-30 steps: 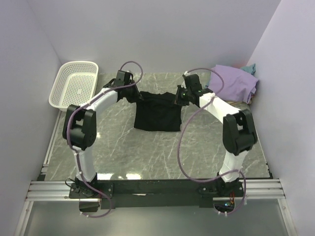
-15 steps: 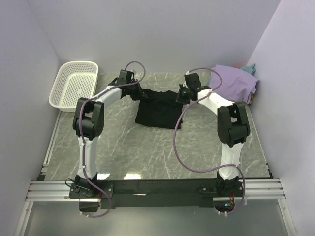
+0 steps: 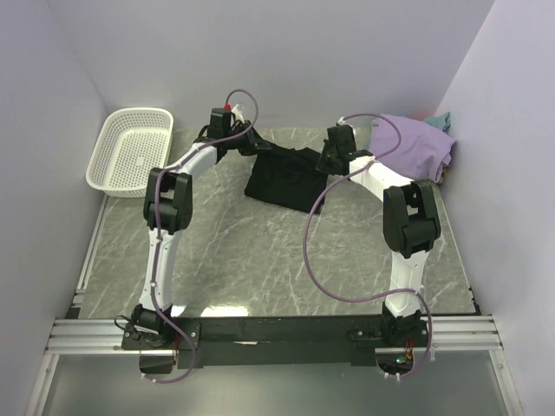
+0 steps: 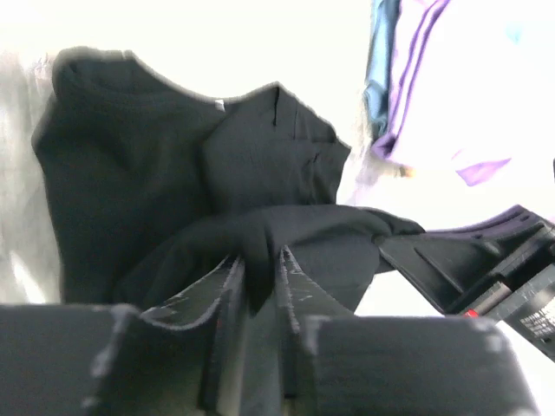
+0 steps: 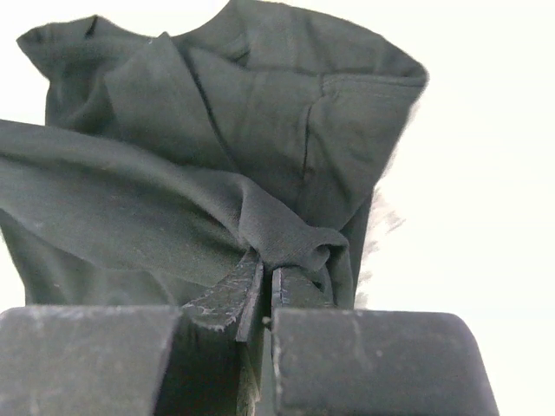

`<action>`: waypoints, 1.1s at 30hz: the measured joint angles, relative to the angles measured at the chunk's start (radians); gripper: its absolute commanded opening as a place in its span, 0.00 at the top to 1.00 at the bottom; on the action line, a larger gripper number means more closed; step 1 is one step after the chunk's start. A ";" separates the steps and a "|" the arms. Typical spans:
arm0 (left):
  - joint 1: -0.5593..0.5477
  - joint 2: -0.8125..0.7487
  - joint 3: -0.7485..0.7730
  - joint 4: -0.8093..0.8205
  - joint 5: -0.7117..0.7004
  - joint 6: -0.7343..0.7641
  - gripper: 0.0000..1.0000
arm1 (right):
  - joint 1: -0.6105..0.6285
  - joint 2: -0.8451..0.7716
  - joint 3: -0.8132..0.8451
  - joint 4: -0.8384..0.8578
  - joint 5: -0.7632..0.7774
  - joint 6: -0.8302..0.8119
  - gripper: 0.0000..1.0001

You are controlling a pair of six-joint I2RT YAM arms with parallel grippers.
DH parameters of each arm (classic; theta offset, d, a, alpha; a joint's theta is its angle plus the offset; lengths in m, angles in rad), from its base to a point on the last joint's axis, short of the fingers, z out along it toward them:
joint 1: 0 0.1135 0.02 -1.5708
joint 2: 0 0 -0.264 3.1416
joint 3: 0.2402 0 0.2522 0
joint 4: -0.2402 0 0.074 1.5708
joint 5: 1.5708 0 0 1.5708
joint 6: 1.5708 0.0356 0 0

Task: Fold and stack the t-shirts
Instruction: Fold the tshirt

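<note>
Black t-shirt (image 3: 282,178) is held partly raised by both claws at the far middle of the surface (image 3: 260,260), not yet folded flat. Left claw (image 4: 257,264) is standing narrow with a ridge of the black cloth between its fingers. Right claw (image 5: 263,270) is pinching another fold tight. Lavender t-shirt (image 3: 416,143) and teal t-shirt (image 3: 443,120) are sitting heaped at the far right, unfolded. No stack is showing, so most of the task is probably remaining. No readable print or label is showing.

A white perforated plastic basket (image 3: 139,112) sits at the upper left, on the far left corner of a grey-green marble-patterned table (image 3: 251,251). Pale lavender walls (image 3: 303,61) enclose it. An aluminium rail (image 3: 87,334) runs along the bottom.
</note>
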 measured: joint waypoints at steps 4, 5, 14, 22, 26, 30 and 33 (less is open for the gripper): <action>0.027 0.150 0.179 0.032 0.039 -0.023 0.01 | -0.010 0.020 0.034 0.004 0.075 0.023 0.31; 0.036 0.172 0.201 0.043 0.039 -0.028 0.01 | -0.018 0.040 0.061 0.000 0.096 0.027 0.19; 0.109 0.156 0.084 0.139 0.025 -0.031 0.00 | -0.071 0.112 0.108 0.031 0.207 0.019 0.00; 0.081 -0.116 -0.196 0.163 0.118 0.003 0.00 | -0.058 -0.095 -0.021 0.034 0.027 -0.002 0.01; 0.032 -0.138 -0.110 0.221 0.227 -0.019 0.00 | -0.052 -0.129 -0.016 0.058 -0.093 0.001 0.07; -0.015 -0.065 -0.011 0.365 0.343 -0.134 0.00 | -0.049 -0.093 -0.011 0.060 -0.196 0.009 0.08; -0.032 0.048 0.048 0.505 0.411 -0.264 0.01 | -0.049 -0.042 0.009 0.058 -0.254 0.013 0.08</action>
